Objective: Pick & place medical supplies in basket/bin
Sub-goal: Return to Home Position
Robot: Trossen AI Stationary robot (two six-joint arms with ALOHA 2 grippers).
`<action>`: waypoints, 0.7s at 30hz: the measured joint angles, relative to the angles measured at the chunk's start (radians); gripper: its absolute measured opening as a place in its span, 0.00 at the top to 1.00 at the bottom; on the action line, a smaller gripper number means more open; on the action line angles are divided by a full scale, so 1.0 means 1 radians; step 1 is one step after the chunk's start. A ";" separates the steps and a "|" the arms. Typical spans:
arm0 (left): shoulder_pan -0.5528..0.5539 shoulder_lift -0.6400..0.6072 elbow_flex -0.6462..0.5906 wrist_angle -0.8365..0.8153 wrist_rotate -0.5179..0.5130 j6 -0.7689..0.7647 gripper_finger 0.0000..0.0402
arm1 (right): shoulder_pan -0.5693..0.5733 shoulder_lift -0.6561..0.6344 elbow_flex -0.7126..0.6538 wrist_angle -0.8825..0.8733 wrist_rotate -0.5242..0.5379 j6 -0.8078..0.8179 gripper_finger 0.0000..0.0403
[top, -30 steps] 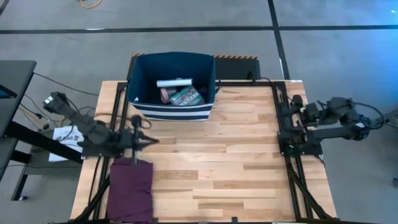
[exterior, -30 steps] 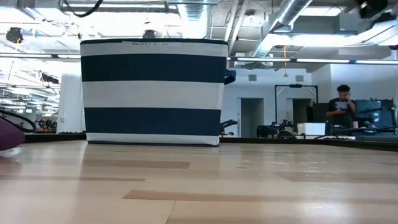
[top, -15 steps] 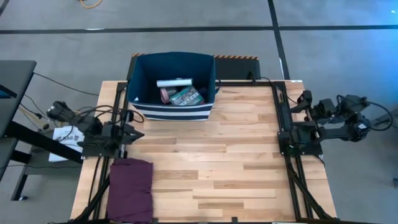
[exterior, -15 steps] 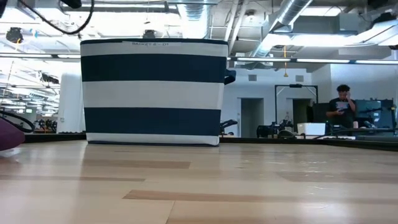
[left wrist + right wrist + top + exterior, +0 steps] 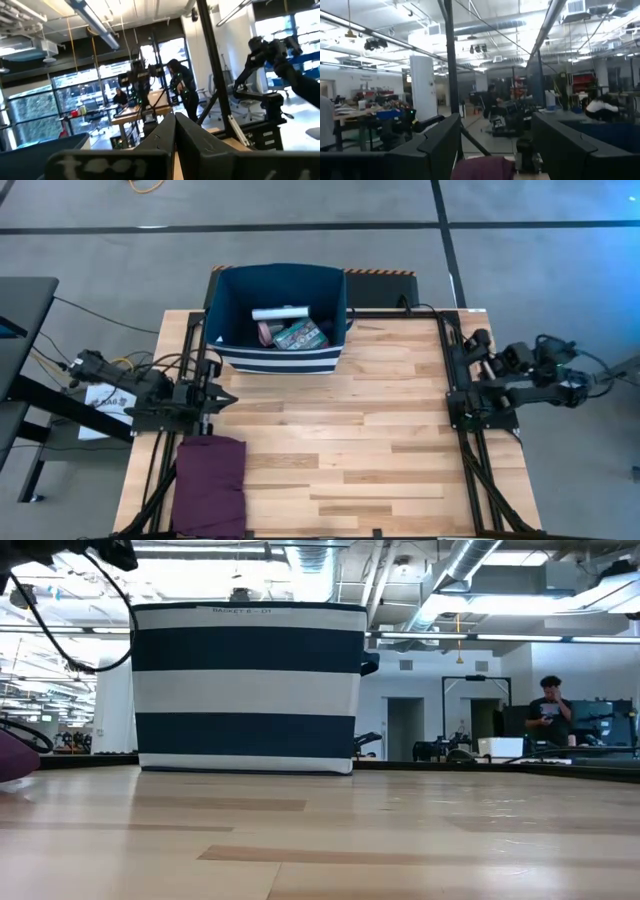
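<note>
1. The bin stands at the far edge of the counter, on the left arm's half, and the supplies lie inside it, apart from both arms.
2. The left gripper sits at the counter's left edge, just in front of the bin's near left corner but not touching it. Its fingers are pressed together with nothing between them.
3. The right gripper sits at the counter's right edge, well apart from the bin. Its fingers are spread wide and hold nothing.
4. Both arms are folded back over their bases at the counter's sides. The left gripper points inward across the wood, and the right arm is doubled back on itself beyond the right edge.
5. The bin is dark navy fabric, and from the low view its wall shows broad navy and white bands.
6. In the bin a white tube lies across the back. A green-red packet lies nearer the front, and a pink round tub is just beside it.
7. A folded purple cloth lies on the counter's near left corner, close to the left arm.
</note>
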 joint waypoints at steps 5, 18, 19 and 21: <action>0.046 0.000 -0.037 0.031 0.055 -0.044 1.00 | 0.000 -0.001 -0.142 0.179 -0.005 0.014 0.40; 0.091 0.000 -0.164 0.136 0.056 -0.171 1.00 | -0.018 -0.001 -0.466 0.412 0.023 0.105 0.40; 0.091 0.000 -0.164 0.137 0.056 -0.176 1.00 | -0.021 -0.001 -0.477 0.413 0.023 0.112 0.40; 0.091 0.000 -0.164 0.137 0.056 -0.175 1.00 | -0.027 -0.001 -0.501 0.417 0.023 0.121 0.40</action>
